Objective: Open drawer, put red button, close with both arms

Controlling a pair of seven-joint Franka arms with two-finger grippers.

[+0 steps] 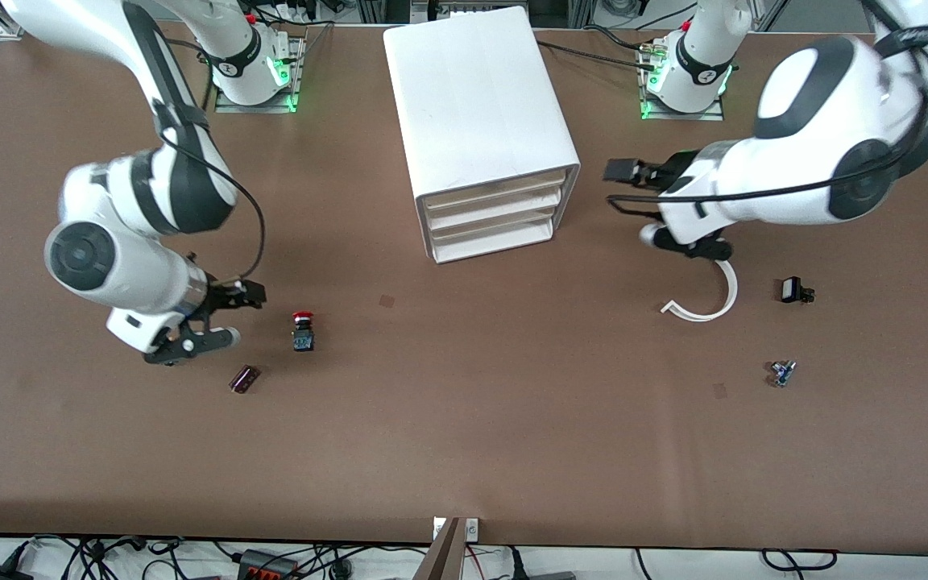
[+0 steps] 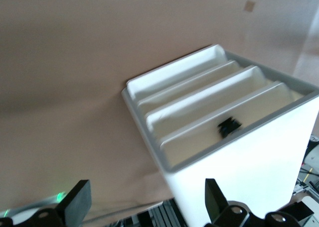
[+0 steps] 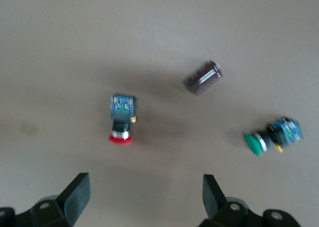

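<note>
The white cabinet [image 1: 480,113] stands mid-table with both drawers [image 1: 492,216] pushed in; the left wrist view shows the drawer fronts [image 2: 209,105] at an angle. The red button [image 1: 301,329] lies on its side on the table, red cap toward the cabinet, also seen in the right wrist view [image 3: 121,121]. My right gripper [image 1: 236,316] hangs open over the table beside the red button, toward the right arm's end, holding nothing [image 3: 144,194]. My left gripper [image 1: 619,187] is open and empty beside the cabinet's front corner, toward the left arm's end [image 2: 145,202].
A dark cylinder [image 1: 244,378] lies nearer the camera than the red button [image 3: 203,77]. A green-capped switch [image 3: 271,136] lies close by in the right wrist view. Toward the left arm's end lie a white curved strip [image 1: 707,304], a small black part [image 1: 794,290] and a tiny blue part [image 1: 782,372].
</note>
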